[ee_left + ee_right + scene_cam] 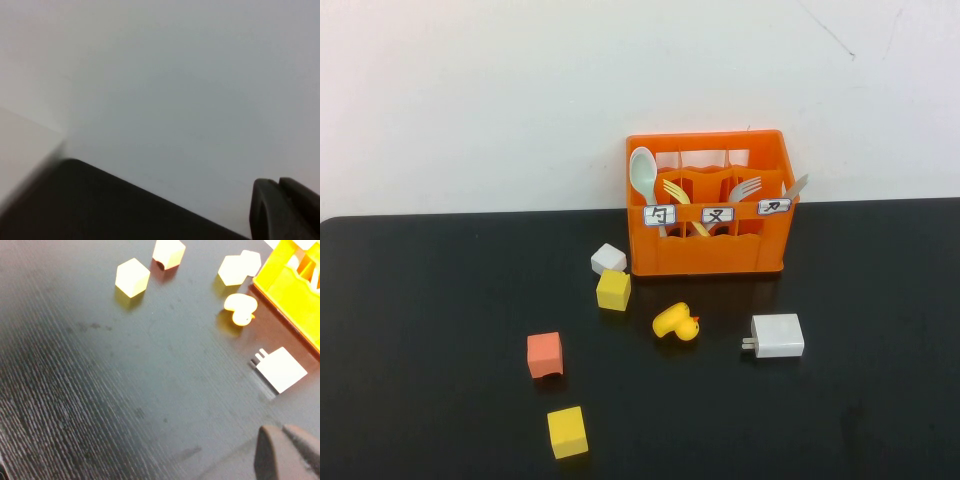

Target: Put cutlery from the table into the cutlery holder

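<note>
The orange cutlery holder (pixel 710 255) stands at the back of the black table (pixel 440 300), by the white wall. In its left compartment the mint-green spoon (pixel 642 175) stands upright. The light grey fork (pixel 746 188) leans in a compartment further right. Neither arm appears in the high view. My left gripper (pixel 278 184) is shut and empty, facing the wall past the table's edge. My right gripper (pixel 282 432) is shut and empty, above bare table short of the holder (pixel 290 285).
A yellow fork (pixel 677 193) and a grey blade-like piece (pixel 796 186) also sit in the holder. In front of it lie a white block (pixel 608 259), a yellow block (pixel 613 289), a yellow duck (pixel 677 323), a white charger (pixel 777 336), an orange block (pixel 545 354) and another yellow block (pixel 567 432).
</note>
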{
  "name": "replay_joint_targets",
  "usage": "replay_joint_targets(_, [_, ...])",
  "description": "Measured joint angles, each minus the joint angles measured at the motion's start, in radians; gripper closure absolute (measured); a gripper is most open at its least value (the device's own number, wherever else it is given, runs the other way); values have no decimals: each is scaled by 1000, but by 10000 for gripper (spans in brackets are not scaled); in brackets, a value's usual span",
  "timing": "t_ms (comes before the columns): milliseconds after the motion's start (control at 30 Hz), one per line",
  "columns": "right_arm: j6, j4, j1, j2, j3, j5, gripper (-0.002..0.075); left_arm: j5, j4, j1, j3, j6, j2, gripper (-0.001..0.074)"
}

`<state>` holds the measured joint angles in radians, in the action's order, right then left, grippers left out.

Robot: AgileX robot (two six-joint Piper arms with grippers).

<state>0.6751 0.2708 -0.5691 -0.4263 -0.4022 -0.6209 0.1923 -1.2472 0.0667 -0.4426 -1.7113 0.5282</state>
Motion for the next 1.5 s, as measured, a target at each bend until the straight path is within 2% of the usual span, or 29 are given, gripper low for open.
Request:
replay_joint_targets(167, [0,2,0,0,0,-1,728,-137,103,0,99,4,-130,736])
replay_joint_targets(300, [0,15,0,0,0,-4,728,-276,84,0,142,-24,-175,736])
replay_joint_targets(433, [10,30,0,0,0,-35,728,-424,-15,0,152,-133,-179,736])
replay_joint_targets(600, [81,88,0,12,0,-65,728,-567,-247,0,152,-301,-179,736])
replay_joint_targets(833, [92,101,0,21,0,-77,728,-748,-419,0,152,-362,-181,736])
replay_joint_targets(1033, [94,103,0,21,0,-152,728,-812,-435,0,152,-364,-181,736])
replay_joint_targets(1500, [94,103,0,21,0,-159,728,-829,-523,0,152,-371,-183,736])
